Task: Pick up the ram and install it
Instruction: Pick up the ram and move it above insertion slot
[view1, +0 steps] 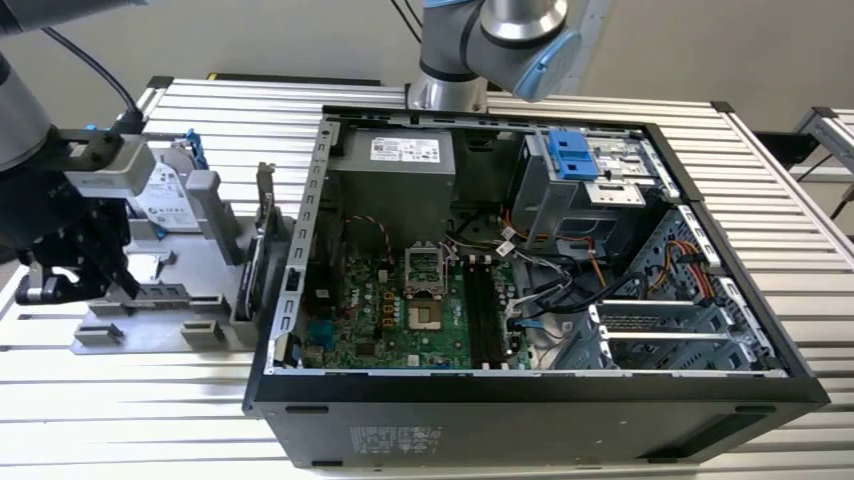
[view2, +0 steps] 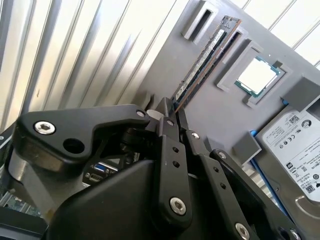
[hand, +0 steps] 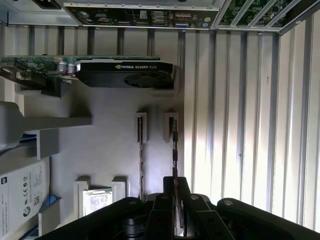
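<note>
Gripper (hand: 176, 186) closed on the ram (hand: 174, 150)!
Fingers pinched narrow on its end; it hangs edge-on above the holder (hand: 110, 130), near a white-labelled drive (hand: 20, 195).

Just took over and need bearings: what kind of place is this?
Likely a robotics lab bench for computer assembly: an opened desktop tower sits on a slatted metal table, beside a gray fixture holding a processor and a hard drive.

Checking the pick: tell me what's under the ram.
The grey holder; the ram hangs on edge above it. The near end is covered by the gripper.
</note>
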